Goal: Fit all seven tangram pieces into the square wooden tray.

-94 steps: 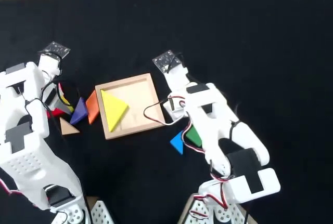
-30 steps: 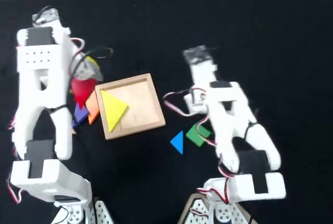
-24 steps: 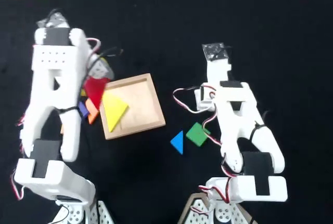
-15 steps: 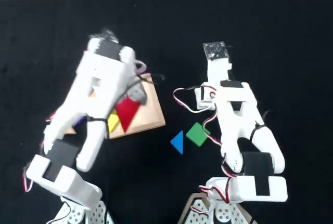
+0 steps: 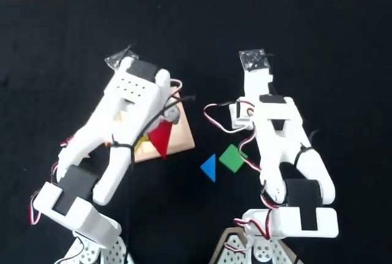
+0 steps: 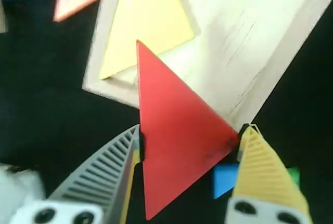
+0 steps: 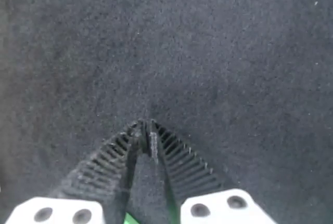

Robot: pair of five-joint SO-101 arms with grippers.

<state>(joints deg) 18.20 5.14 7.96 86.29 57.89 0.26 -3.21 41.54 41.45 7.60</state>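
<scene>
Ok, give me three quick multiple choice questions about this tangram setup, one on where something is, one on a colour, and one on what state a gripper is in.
1. Where does the yellow triangle lie?
A. inside the wooden tray
B. outside the tray
C. between a gripper's fingers

2. What colour is the piece in the left gripper?
A. green
B. red
C. orange

3. How is the right gripper?
A. wide open
B. shut on a piece
C. shut, holding nothing

Answers:
1 A: in the left wrist view it lies on the tray's floor, inside the rim.
2 B: the red triangle sits clamped between the two fingers.
3 C: its fingertips meet, with just black cloth beyond them.
</scene>
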